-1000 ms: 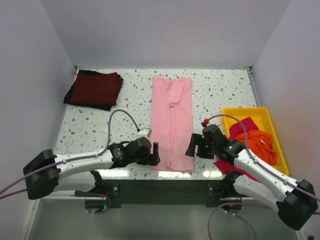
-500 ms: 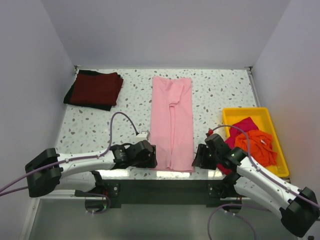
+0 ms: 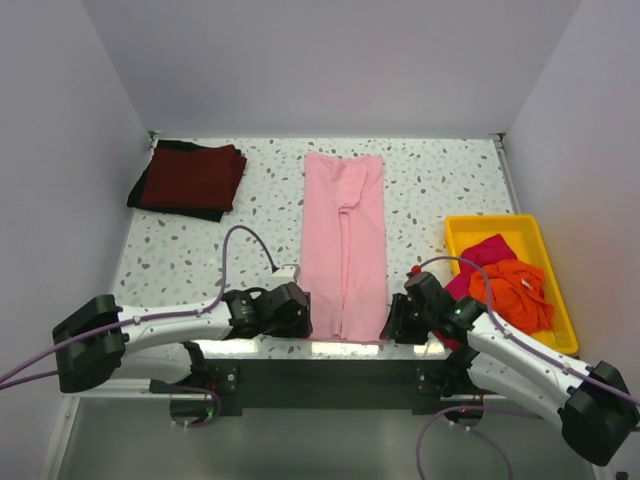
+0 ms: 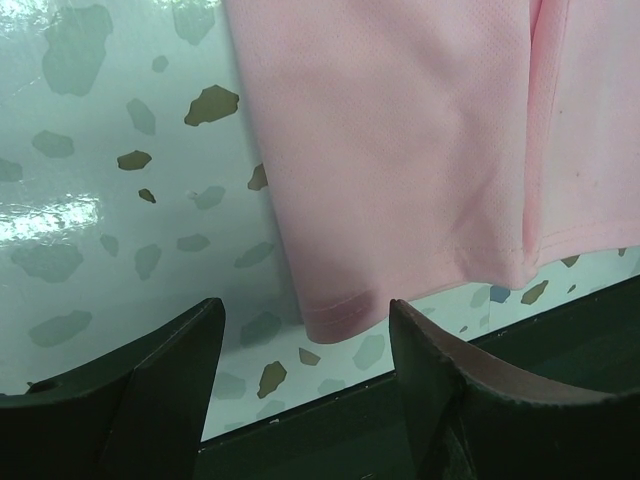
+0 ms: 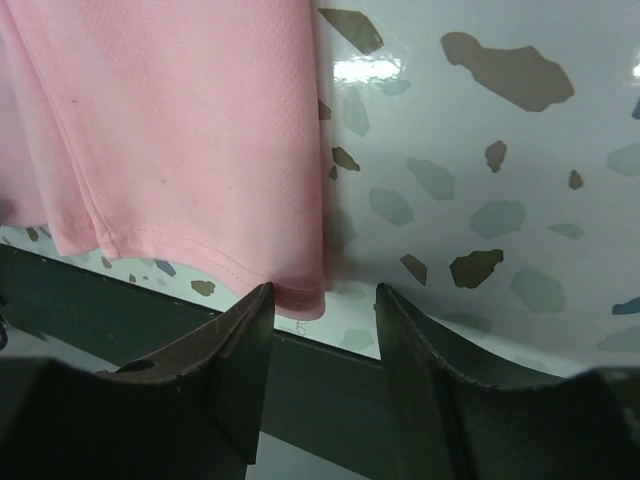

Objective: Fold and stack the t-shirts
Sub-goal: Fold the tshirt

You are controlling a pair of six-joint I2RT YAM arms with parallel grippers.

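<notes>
1. The left hand (image 4: 305, 310) is open, its fingers straddling the near-left hem corner of the pale pink t-shirt (image 3: 345, 240) without clamping it.
2. The right hand (image 5: 324, 292) is also open, with a narrower gap, and the near-right hem corner lies between its fingertips.
3. A second ago the right hand sat farther up the shirt's side. It has since dropped to the near edge of the worktop (image 3: 200, 260).
4. The pink t-shirt has not moved. It lies as a long folded strip down the middle of the worktop.
5. The yellow tray (image 3: 475, 232) at the right holds the magenta t-shirt (image 3: 487, 250) and the bright orange t-shirt (image 3: 515, 290), both crumpled, the orange partly on top.
6. At the far left corner, the folded dark maroon t-shirt (image 3: 195, 175) rests on the black t-shirt (image 3: 205, 213).
</notes>
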